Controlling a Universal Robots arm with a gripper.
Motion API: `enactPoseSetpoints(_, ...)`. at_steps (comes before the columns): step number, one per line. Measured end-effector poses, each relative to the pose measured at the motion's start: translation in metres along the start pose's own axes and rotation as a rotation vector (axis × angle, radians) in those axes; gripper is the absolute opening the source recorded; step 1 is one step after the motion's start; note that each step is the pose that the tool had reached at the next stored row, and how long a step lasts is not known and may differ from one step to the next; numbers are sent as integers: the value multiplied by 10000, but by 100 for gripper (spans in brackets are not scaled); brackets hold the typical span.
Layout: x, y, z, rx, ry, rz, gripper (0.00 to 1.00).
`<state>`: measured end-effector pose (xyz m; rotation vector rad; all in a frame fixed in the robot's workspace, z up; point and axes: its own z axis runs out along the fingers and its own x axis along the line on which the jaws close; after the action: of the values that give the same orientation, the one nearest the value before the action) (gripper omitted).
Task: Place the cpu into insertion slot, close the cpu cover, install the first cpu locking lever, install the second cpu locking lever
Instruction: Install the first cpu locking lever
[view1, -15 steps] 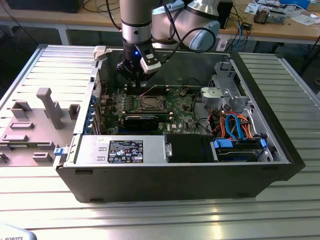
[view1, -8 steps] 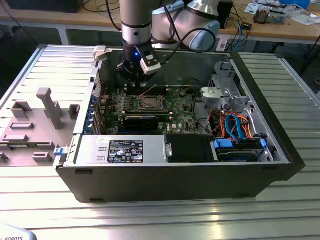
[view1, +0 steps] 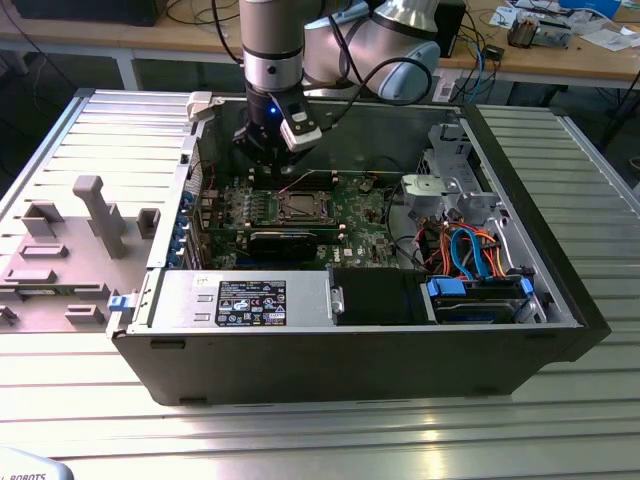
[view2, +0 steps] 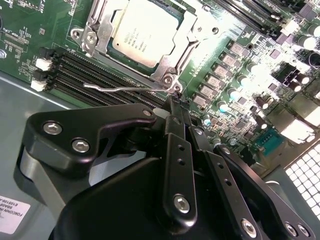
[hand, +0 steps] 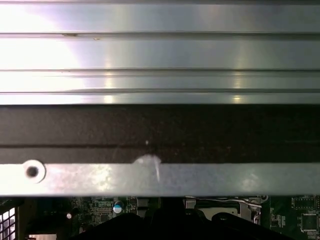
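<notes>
Cpu sits flat in the insertion slot, upper middle of the second wrist view, and the cpu cover frames it, looks down over the chip. In the exterior view the socket is centre frame on the green board, inside the open computer case on the ribbed desk.

Claw has its fingers pinched nearly together, tips right at the end of a thin silver locking lever that lies just beside the socket's lower edge, over the memory slots. Cannot tell whether the tips actually grip the lever or just touch it.

Risks, my read:
- Lever is thin and springy; a poor catch could let it slip off the tips and snap back.
- Tips hang close to the board; pushing too low could scrape the memory slots or small parts nearby.
- If the cover isn't fully seated, forcing the lever could stress the cpu or the pins beneath.
- Arm works near the case's back wall, so a wide sweep could clip it.
</notes>
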<state>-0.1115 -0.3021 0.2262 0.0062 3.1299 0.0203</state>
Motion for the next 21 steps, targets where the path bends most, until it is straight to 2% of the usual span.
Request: enactPoseSetpoints(21,1,-1,71,1,1,0,11)
